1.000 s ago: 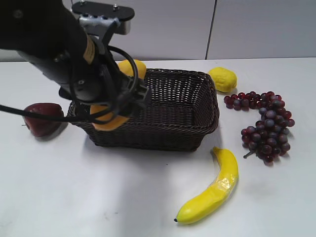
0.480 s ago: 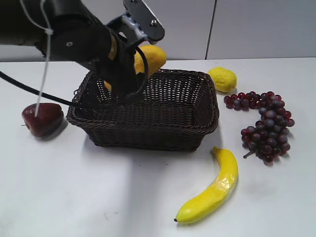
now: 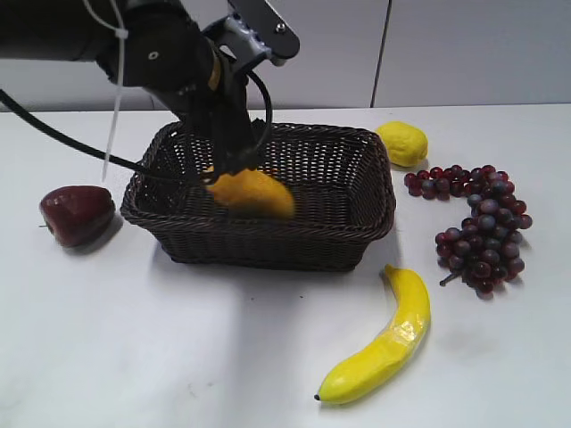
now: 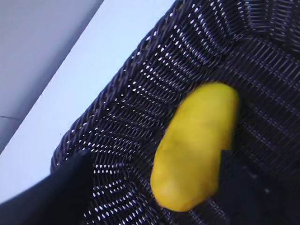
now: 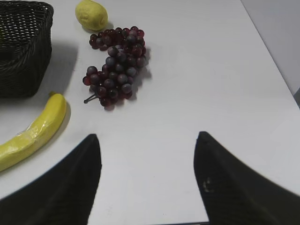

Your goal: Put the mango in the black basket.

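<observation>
The orange-yellow mango [image 3: 254,193] is inside the black basket [image 3: 268,247], blurred, just under my left gripper [image 3: 227,168]. In the left wrist view the mango [image 4: 197,140] lies over the basket's woven floor [image 4: 131,84] between the spread jaws of the left gripper [image 4: 154,159]. It is well apart from the left jaw, so the gripper is open. My right gripper [image 5: 147,136] is open and empty over bare table; it does not show in the exterior view.
A dark red apple [image 3: 76,214] lies left of the basket. A lemon [image 3: 401,143], purple grapes [image 3: 477,223] and a banana [image 3: 384,343] lie to its right. The right wrist view shows the same lemon [image 5: 91,14], grapes [image 5: 117,65] and banana [image 5: 33,136].
The left arm carried the mango from the basket's left side to over its inside. The jaws have opened and the mango has dropped into the basket.
</observation>
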`<state>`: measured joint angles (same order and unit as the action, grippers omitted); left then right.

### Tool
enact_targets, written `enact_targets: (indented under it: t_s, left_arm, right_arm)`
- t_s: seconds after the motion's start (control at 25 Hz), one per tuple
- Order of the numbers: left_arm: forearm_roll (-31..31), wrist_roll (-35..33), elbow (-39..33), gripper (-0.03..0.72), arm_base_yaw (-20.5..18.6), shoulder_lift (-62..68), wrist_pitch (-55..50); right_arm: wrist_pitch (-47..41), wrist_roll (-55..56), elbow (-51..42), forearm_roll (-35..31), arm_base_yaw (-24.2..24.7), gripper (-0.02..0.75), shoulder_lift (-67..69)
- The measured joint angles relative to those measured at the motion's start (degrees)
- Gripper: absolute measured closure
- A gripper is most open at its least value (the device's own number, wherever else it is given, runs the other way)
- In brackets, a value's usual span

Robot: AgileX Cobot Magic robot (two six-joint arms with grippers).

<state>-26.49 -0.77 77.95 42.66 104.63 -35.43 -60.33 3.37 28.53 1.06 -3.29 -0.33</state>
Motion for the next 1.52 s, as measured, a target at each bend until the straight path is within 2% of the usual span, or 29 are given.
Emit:
enact_targets:
  t_s: [0.24,0.4,0.6,0.8,1.0,1.16,1.28,1.52]
  left_arm:
    - [5.60,0.00,4.44,0.064,-1.11,0.05,-7.58]
    - [8.83,0.00,10.40,0.076,-3.95,-0.05,-14.63]
    - [12.95,0.00,15.79,0.101,-11.29,-1.27,-22.37]
    - [18.70,0.00,16.33,0.108,-20.61,-1.93,-32.00]
    - [21.24,0.00,16.23,0.115,-28.51,-2.31,-34.13]
    - [25.20,0.00,13.85,0.117,-33.15,-5.52,-34.12]
    - [26.49,-0.13,9.17,0.117,-35.27,-9.56,-34.12]
    - [26.49,-0.31,-4.07,0.117,-36.14,-23.54,-34.23]
  right_arm:
    - [0.00,0.00,0.00,0.00,0.00,0.258,0.00]
    - [0.00,0.00,0.00,0.00,0.00,0.258,0.00]
    - [0.00,0.00,0.00,0.00,0.00,0.258,0.00]
    - [0.00,0.00,0.00,0.00,0.00,0.258,0.00]
    - [0.00,0.00,0.00,0.00,0.00,0.258,0.00]
    - [0.00,0.00,0.00,0.00,0.00,0.258,0.00]
    - [0.00,0.00,0.00,0.00,0.00,0.258,0.00]
    - [0.00,0.00,0.00,1.01,0.00,0.258,0.00]
